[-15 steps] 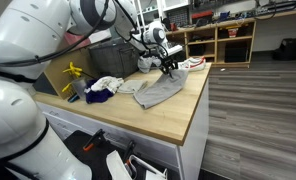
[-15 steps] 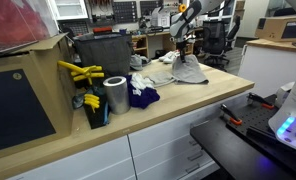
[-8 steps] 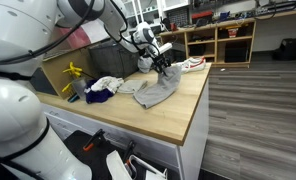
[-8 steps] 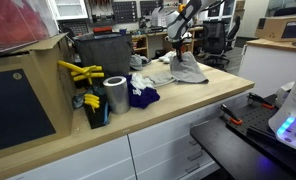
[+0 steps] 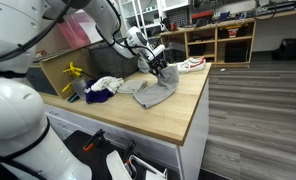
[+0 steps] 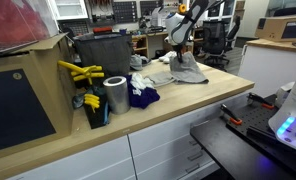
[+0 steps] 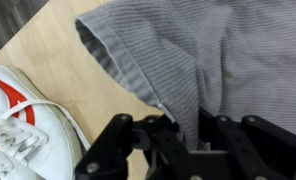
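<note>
One hand, nearly closed, tight on grey cloth, nr white sneaker.

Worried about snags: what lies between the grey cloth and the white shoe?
Nothing but a strip of bare wooden table, shown in the wrist view; the grey cloth and the white shoe lie apart.

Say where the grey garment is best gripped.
Grip the grey garment at its hemmed edge, from above: it hangs limp from the gripper, so a bunched hem likely gives the gripper the best pinch. The gripper is shut on that edge now, beside the white shoe.
</note>
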Available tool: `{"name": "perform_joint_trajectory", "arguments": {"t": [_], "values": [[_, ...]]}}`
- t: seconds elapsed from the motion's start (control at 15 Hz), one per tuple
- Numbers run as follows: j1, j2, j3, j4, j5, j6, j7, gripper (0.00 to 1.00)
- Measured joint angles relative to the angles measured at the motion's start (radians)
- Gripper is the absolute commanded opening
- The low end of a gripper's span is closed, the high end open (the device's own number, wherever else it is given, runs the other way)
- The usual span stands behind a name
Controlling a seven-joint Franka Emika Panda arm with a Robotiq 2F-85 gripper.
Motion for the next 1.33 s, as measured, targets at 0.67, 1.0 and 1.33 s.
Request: {"name": "perform_joint_trajectory", "arguments": {"t": [0.67,1.0,1.33], "values": [[0.001,-0.192,0.016,-0.280,-0.069,0.028,0.025,0.03],[-0.002,-0.277,0.017,-0.413,-0.109,0.041,0.027,0.03],[-0.001,-0.311,0.017,-0.513,-0.210,0.139,0.130,0.03]]}}
